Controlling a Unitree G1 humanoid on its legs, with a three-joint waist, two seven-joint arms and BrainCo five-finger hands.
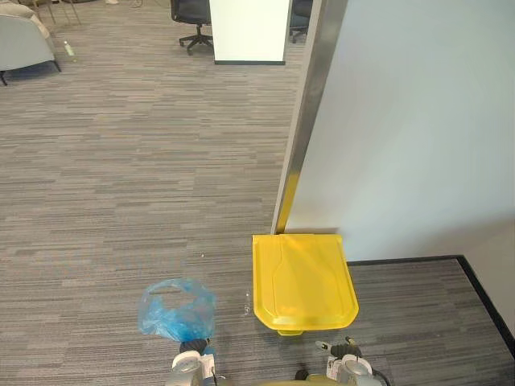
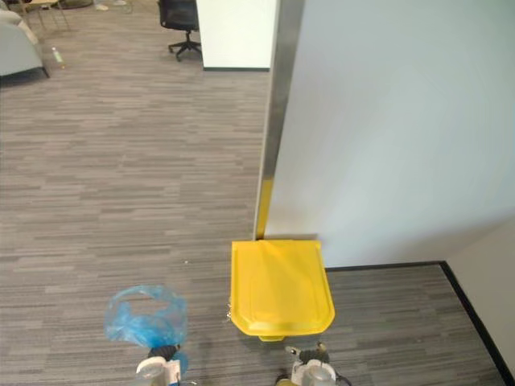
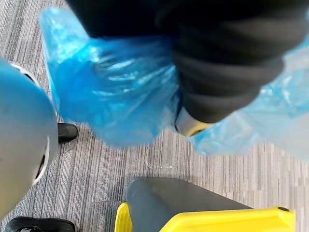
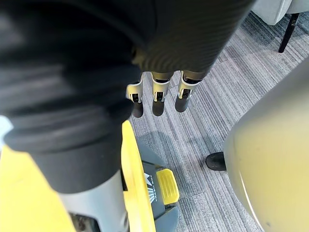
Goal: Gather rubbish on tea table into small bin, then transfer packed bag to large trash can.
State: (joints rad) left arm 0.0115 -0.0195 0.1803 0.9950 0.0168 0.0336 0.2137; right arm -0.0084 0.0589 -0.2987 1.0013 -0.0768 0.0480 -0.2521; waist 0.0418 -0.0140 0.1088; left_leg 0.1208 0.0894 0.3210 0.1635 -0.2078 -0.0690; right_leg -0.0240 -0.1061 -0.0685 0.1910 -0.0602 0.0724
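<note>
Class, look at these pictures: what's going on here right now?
A humanoid robot stands at a yellow-lidded trash can by a wall. A blue rubbish bag is bunched at its left hand, beside the can. The can is shut, so the bag is not in yet. Its right hand hangs open and empty by the can.

One translucent blue plastic rubbish bag (image 1: 177, 310) hung at 7 o'clock. One large trash can with a flat yellow plastic lid (image 1: 304, 281) stood at 6 o'clock, with one yellow foot pedal (image 4: 166, 186) at its base. Two black wheeled office chairs, the first (image 1: 191, 12) and the second (image 1: 300, 18), flanked one white upright panel (image 1: 249, 30) at 12 o'clock. One grey upholstered armchair (image 1: 24, 40) sat at 10 o'clock. The robot's hands numbered two: left hand (image 3: 227, 77) at 7 o'clock, right hand (image 4: 158, 94) at 5 o'clock.
</note>
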